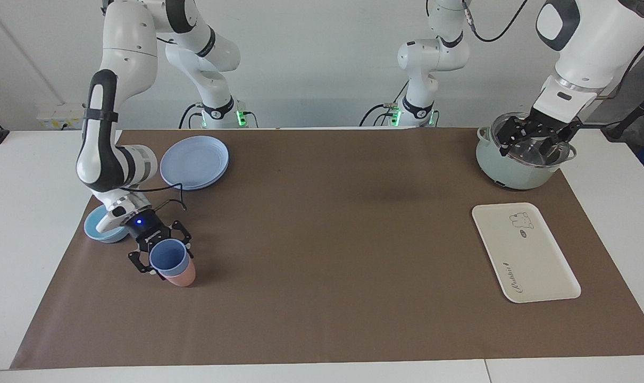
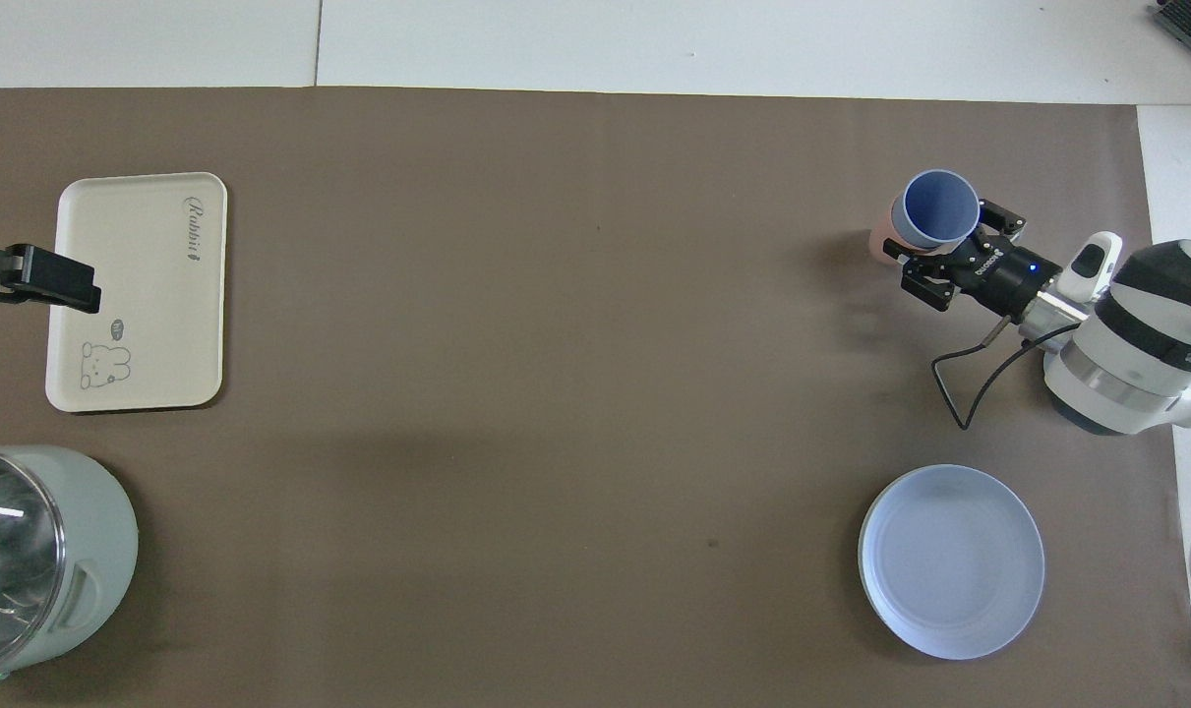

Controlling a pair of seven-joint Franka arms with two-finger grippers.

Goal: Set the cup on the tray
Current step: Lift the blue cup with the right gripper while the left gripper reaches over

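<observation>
A brown mat (image 1: 322,255) is covering the white table, with a pale wall rising past the arm bases.

You are looking at the cup (image 1: 168,258), a small periwinkle tumbler, tapered, no handle, darker blue inside. It is sitting upright at the right arm's end of the mat, nested in a salmon-pink tumbler (image 1: 183,276) whose base is showing beneath it. The right gripper (image 1: 160,254) is clenching around the cup just below its rim, its black links splaying to either side. You cannot tell from either view whether the pink tumbler is resting on the mat or hanging just clear of it.

Taking the cup as your landmark:
- A low light-blue bowl (image 1: 99,229) is lying just beside it, nearer to the robots, partly covered by the right wrist; you cannot see what is inside.
- A stack of round blue plates (image 1: 194,162) is lying nearer to the robots than the cup.
- The tray (image 1: 525,251), cream-white with a bear drawing and cursive lettering, is lying well apart from the cup, at the left arm's end of the mat, with nothing on it.
- A pale green pot (image 1: 518,159) with a shiny interior is standing nearer to the robots than the tray.

The left gripper (image 1: 534,139) is hanging high over the tray's edge, fingers spread and holding nothing. Bare mat is lying between cup and tray.
</observation>
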